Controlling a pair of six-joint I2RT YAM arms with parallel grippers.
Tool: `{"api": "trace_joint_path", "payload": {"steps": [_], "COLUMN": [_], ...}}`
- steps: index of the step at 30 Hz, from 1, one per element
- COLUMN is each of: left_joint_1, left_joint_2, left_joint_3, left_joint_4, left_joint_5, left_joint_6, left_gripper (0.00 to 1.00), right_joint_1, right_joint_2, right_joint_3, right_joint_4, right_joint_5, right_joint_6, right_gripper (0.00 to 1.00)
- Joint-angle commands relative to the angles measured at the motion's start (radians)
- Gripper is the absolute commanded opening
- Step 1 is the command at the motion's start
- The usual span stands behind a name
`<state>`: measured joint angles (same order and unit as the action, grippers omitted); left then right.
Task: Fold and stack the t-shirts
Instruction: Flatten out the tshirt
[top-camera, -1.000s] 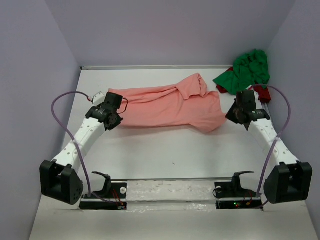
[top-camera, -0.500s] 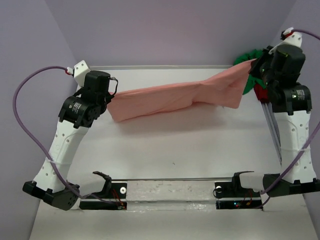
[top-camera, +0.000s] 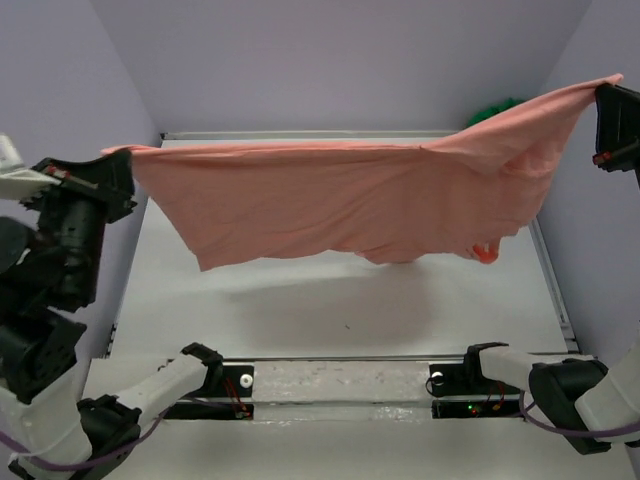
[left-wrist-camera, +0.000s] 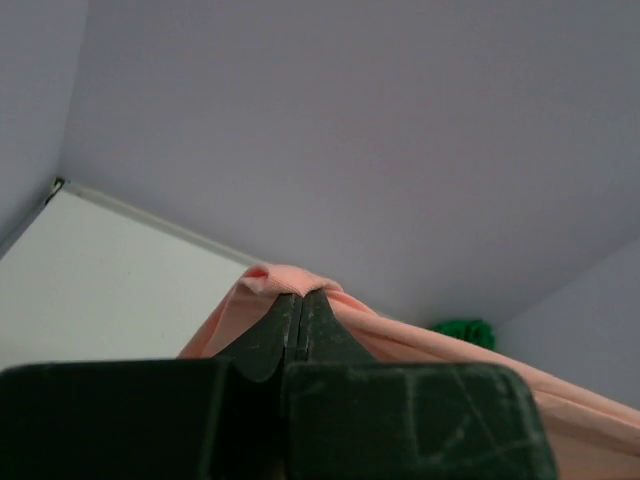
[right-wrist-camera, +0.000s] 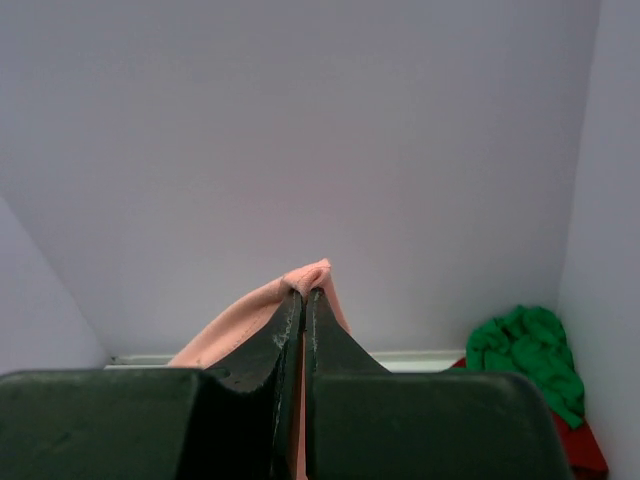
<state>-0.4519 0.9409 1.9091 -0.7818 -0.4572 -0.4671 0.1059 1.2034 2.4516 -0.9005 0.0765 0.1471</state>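
The salmon pink t-shirt (top-camera: 350, 200) hangs spread out in the air above the table, stretched between both arms. My left gripper (top-camera: 125, 158) is shut on its left corner, high at the left side; the pinched cloth (left-wrist-camera: 285, 283) bulges over the fingertips. My right gripper (top-camera: 600, 90) is shut on the right corner, raised at the far right, with pink cloth (right-wrist-camera: 310, 275) folded over its tips. The green t-shirt (right-wrist-camera: 527, 355) lies crumpled in the back right corner; in the top view only a bit of the green t-shirt (top-camera: 492, 108) peeks over the pink one.
A red cloth (right-wrist-camera: 580, 440) lies under the green t-shirt by the right wall. Purple walls enclose the white table (top-camera: 330, 300) on three sides. A metal rail with two black mounts (top-camera: 340, 378) runs along the near edge.
Both arms have lifted high and moved apart, carrying the pink t-shirt off the table. It went from a bunched band to a wide hanging sheet.
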Motion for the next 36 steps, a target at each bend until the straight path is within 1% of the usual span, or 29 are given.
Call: {"api": "trace_joint_path", "payload": {"steps": [1, 4, 11, 15, 16, 18, 22, 25, 26, 30, 36], "left_joint_1": [0.002, 0.005, 0.005, 0.012, 0.021, 0.032, 0.047, 0.097, 0.110, 0.122, 0.128], "left_joint_2": [-0.005, -0.002, 0.016, 0.019, 0.022, 0.016, -0.030, -0.048, -0.051, -0.051, -0.068], "left_joint_3": [0.114, 0.136, 0.174, 0.243, 0.283, 0.304, 0.286, 0.291, 0.304, 0.329, 0.350], "left_joint_4": [0.090, 0.131, 0.107, 0.075, 0.063, 0.052, 0.117, 0.173, 0.182, 0.205, 0.239], "left_joint_5": [-0.028, -0.029, 0.031, 0.055, 0.069, 0.090, 0.144, 0.213, 0.230, 0.265, 0.338], "left_joint_6": [0.136, 0.169, 0.173, 0.173, 0.174, 0.182, 0.182, 0.205, 0.206, 0.214, 0.197], "left_gripper": [0.00, 0.00, 0.00, 0.00, 0.00, 0.00, 0.00, 0.00, 0.00, 0.00, 0.00], "right_joint_1": [0.003, 0.003, 0.003, 0.003, 0.003, 0.003, 0.003, 0.003, 0.003, -0.006, -0.029], "right_joint_2": [0.018, 0.025, -0.013, -0.031, -0.033, -0.030, 0.008, 0.002, -0.004, -0.039, -0.094], "right_joint_3": [0.037, 0.073, 0.095, 0.136, 0.148, 0.178, 0.242, 0.232, 0.222, 0.196, 0.204], "right_joint_4": [-0.012, -0.026, -0.029, -0.021, -0.018, -0.006, 0.009, 0.080, 0.127, 0.201, 0.258], "right_joint_5": [-0.165, -0.219, -0.254, -0.314, -0.317, -0.328, -0.342, -0.353, -0.368, -0.449, -0.503], "right_joint_6": [-0.037, -0.032, -0.026, -0.008, -0.004, 0.000, 0.005, -0.006, -0.024, -0.070, -0.038], "right_gripper": [0.00, 0.00, 0.00, 0.00, 0.00, 0.00, 0.00, 0.00, 0.00, 0.00, 0.00]}}
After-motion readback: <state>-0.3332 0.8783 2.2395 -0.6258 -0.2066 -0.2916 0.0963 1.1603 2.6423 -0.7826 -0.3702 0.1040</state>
